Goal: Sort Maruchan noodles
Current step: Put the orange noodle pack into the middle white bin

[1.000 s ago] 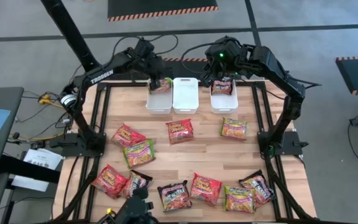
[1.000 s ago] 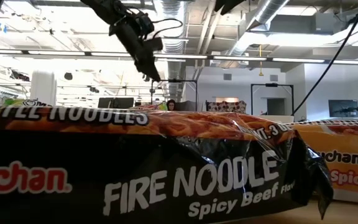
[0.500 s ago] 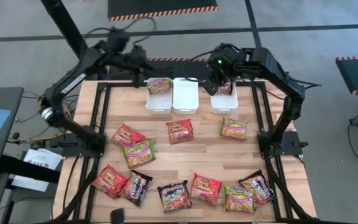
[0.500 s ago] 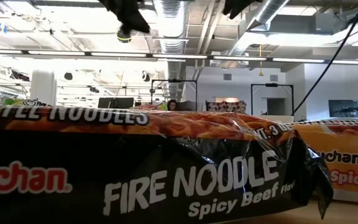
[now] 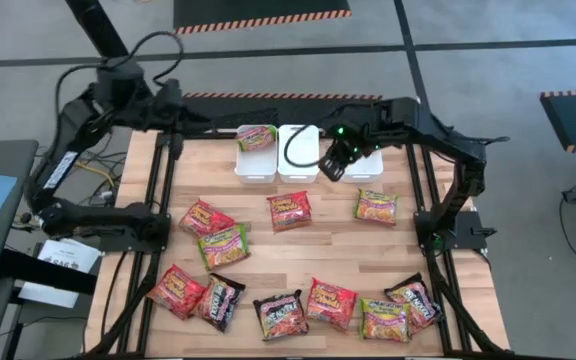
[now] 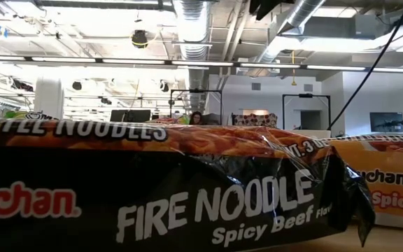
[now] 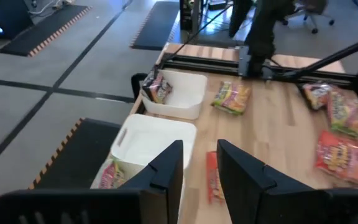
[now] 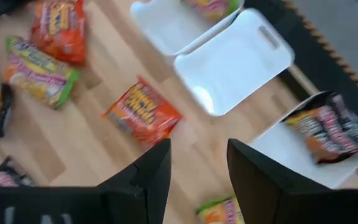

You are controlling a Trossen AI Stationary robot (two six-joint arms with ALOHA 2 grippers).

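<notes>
The black packet [image 6: 187, 203] filling the low view reads "FIRE NOODLE" in big white letters, with "Spicy Beef Fla…" beneath it, cut off by a crease. Along its top edge runs "…TYLE NOODLES", and at its left the red brand name shows as "…uchan". The orange packet [image 6: 390, 185] at right shows "…uchan" and "Spicy". Other text can be read too, such as "WT. 3…" on the black packet.

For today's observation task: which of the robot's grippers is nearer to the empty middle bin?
The right. The right gripper hovers just beside the middle bin, while the left gripper is back past the table's far left corner.
</notes>
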